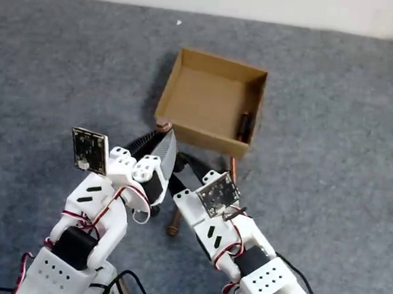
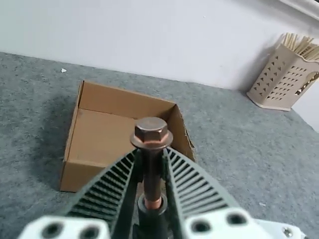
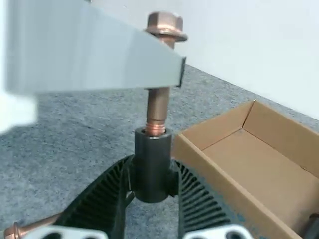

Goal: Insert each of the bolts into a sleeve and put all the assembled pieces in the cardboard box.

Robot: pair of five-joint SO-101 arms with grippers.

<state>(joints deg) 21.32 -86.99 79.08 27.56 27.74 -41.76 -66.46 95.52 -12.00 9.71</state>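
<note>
My left gripper (image 2: 151, 155) is shut on a copper bolt (image 2: 151, 133), hex head pointing up. The bolt's threaded tip sits in the mouth of a dark sleeve (image 3: 151, 164), and my right gripper (image 3: 151, 173) is shut on that sleeve. In the high view both grippers meet just in front of the cardboard box (image 1: 207, 93); the left gripper (image 1: 164, 143) holds the bolt head (image 1: 163, 126) near the box's front left corner. Inside the box, an assembled piece (image 1: 243, 126) lies along the right wall.
A loose bolt (image 1: 234, 167) lies on the grey carpet by the box's front wall, and another bolt (image 1: 174, 220) lies between the two arms. A beige perforated holder (image 2: 286, 74) with sticks stands far off by the wall.
</note>
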